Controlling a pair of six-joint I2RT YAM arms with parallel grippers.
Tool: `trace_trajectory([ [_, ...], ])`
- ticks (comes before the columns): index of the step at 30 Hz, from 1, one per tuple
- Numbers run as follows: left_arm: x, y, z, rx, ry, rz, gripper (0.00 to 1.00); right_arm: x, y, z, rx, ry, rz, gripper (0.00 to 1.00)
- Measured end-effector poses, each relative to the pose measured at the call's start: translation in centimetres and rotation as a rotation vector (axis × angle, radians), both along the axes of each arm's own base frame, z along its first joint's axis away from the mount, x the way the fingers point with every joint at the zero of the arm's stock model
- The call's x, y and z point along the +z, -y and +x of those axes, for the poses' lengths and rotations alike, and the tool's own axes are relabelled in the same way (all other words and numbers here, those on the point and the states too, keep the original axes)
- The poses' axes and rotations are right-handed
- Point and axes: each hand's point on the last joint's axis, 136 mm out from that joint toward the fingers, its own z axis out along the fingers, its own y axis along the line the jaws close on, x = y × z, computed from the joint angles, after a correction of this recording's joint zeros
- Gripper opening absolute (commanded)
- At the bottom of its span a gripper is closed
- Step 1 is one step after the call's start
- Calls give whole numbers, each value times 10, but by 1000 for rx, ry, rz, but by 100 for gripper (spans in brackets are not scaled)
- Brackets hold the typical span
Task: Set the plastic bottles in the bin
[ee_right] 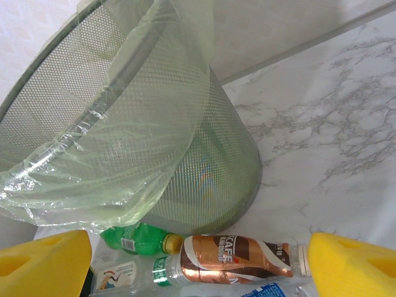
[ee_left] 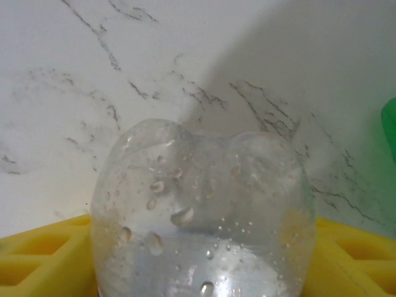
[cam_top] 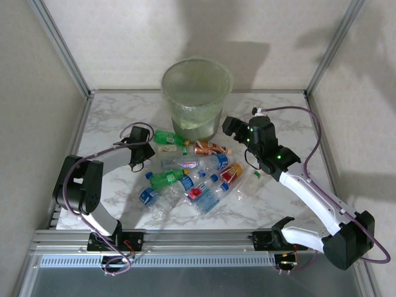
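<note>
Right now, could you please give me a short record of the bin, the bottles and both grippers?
Bin: round pale-green mesh bin with plastic liner, upright at the table's far side.
Bottles: small plastic bottles lying heaped on the marble table before it.
Left gripper: closing on a clear plastic bottle, at its base.
Right gripper: open, empty, beside the bin, over a brown-labelled bottle.

A white counter (cam_top: 291, 124) with grey marble veins lies beneath the left claw (cam_top: 142, 151) and right claw (cam_top: 232, 127). Beyond both claws rise pale walls (cam_top: 124, 37) and two slanting metal posts (cam_top: 59, 43). Behind the claws, a ribbed metal rail (cam_top: 198, 260) runs along the near edge.
</note>
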Motion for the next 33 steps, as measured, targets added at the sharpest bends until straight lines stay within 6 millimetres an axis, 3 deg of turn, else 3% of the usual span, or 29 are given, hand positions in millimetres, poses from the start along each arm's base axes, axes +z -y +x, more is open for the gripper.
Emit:
trace_trajectory([
  [6, 1, -2, 0, 2, 2, 11, 57, 0, 0, 0, 0, 0, 0, 90],
  [12, 7, -5, -2, 10, 8, 24, 58, 0, 0, 0, 0, 0, 0, 90],
  [18, 36, -8, -2, 14, 53, 26, 58, 3, 4, -3, -7, 7, 0, 90],
  [21, 75, -9, 9, 20, 130, 28, 58, 7, 5, -5, -8, 13, 4, 90],
  [24, 127, -10, 21, 26, 235, 31, 59, 10, 7, -6, -14, 21, 6, 90],
  [33, 332, 0, 51, 8, 650, -55, 59, 5, 15, -17, -22, 4, 6, 90],
])
